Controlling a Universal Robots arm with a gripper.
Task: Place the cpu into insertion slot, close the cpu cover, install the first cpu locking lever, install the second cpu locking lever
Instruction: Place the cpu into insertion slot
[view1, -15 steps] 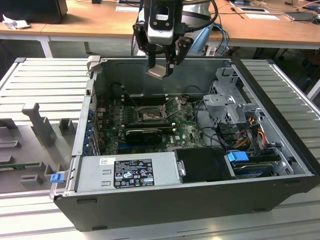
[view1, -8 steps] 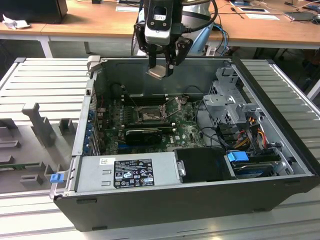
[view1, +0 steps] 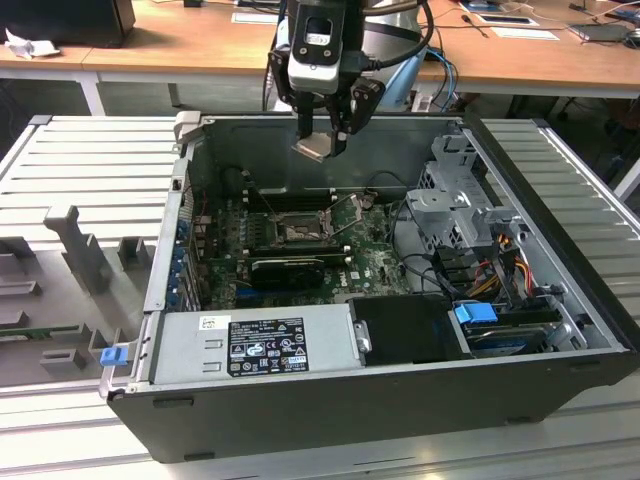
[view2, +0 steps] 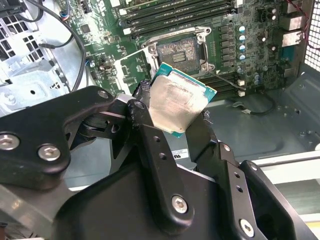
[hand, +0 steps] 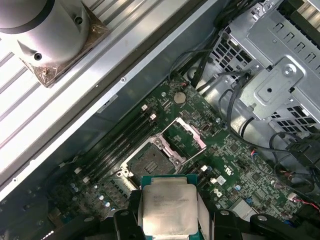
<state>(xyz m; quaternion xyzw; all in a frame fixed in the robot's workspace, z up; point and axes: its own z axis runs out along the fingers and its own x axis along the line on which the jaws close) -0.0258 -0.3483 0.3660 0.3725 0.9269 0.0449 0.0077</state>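
Note:
My gripper (view1: 322, 140) hangs above the open computer case, shut on the cpu (view1: 314, 149), a flat square chip with a dull silver top and green edge. Both wrist views show the chip pinched by two opposite edges, cpu (view2: 180, 102) and cpu (hand: 167, 205), between the black fingers (view2: 142, 117). Below it on the green motherboard lies the insertion slot (view1: 298, 232), a silver-framed square socket (view2: 177, 50) whose dark pin field is exposed (hand: 150, 162). The cpu cover (hand: 185, 137) is swung open beside the socket (view2: 132, 70). The chip is well above the socket, touching nothing.
A silver power supply (view1: 260, 345) fills the case's front. A metal drive cage (view1: 460, 200) with cables stands at the exterior view's right. A black graphics card (view1: 285, 268) lies just in front of the socket, and memory slots (view2: 175, 12) lie behind it. Case walls (view1: 190, 200) enclose the board.

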